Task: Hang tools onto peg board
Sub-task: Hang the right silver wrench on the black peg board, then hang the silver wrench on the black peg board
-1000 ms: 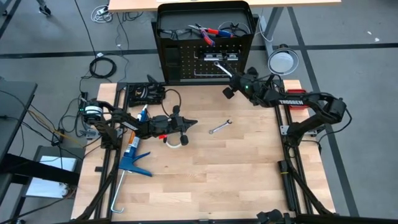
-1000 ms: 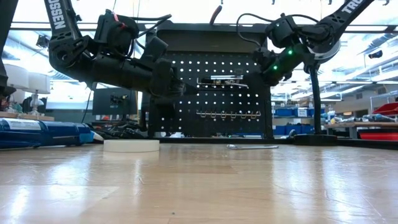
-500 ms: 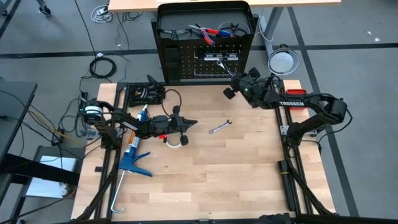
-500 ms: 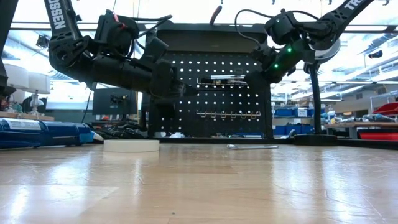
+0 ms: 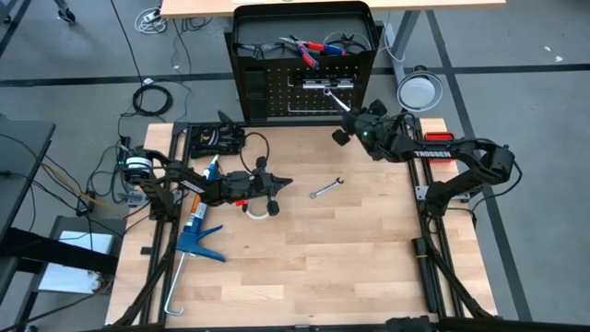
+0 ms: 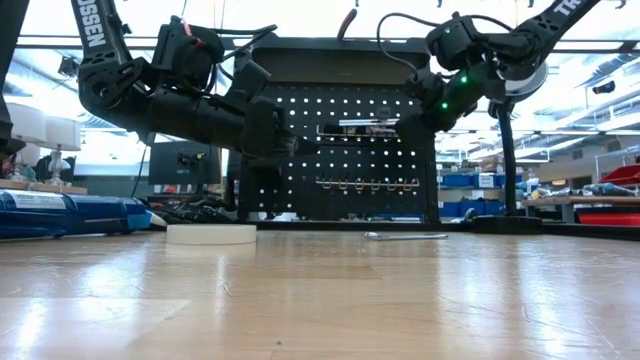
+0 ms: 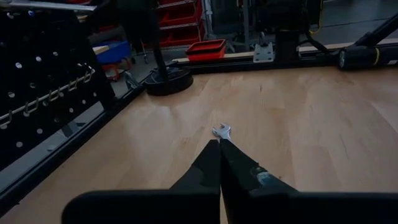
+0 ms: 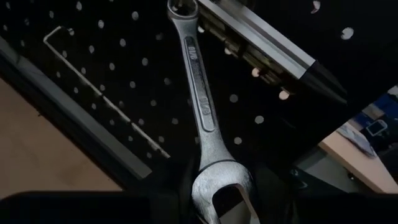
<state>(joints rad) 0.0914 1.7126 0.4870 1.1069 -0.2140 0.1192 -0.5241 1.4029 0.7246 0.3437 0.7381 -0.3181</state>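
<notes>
Nearest to us on the wooden table (image 5: 304, 258), at about eight o'clock from its middle, lies the large blue caulking gun (image 5: 196, 238). Just beyond it our left gripper (image 5: 283, 183) hovers low over the boards at roughly nine o'clock, its two fingers (image 7: 219, 163) pressed tight together with nothing between them; the left wrist view shows their tips meeting in a point aimed toward a small silver wrench (image 5: 326, 188) that lies flat near the table's centre, apart from the gripper. The white tape roll (image 5: 261, 209) rests flat on the wood just beside the left gripper, on its near side. Farther back, at about one o'clock, our right gripper (image 5: 345, 110) reaches toward the upright peg board (image 5: 277, 92) at twelve o'clock. It grips the open-jaw end of a long silver wrench (image 8: 204, 106), fingers partly parted around the metal, and the ring end of that wrench is up against the perforated panel beside the black bar with pale windows (image 8: 264, 46), which already hangs on the upper hooks. We cannot tell whether the ring has caught a hook. A row of silver hooks (image 6: 365, 184) sits lower on the panel. Behind the board, red-handled pliers (image 5: 309, 46) lie in the black frame's tray, and a round lamp (image 5: 418, 90) stands at two o'clock.
</notes>
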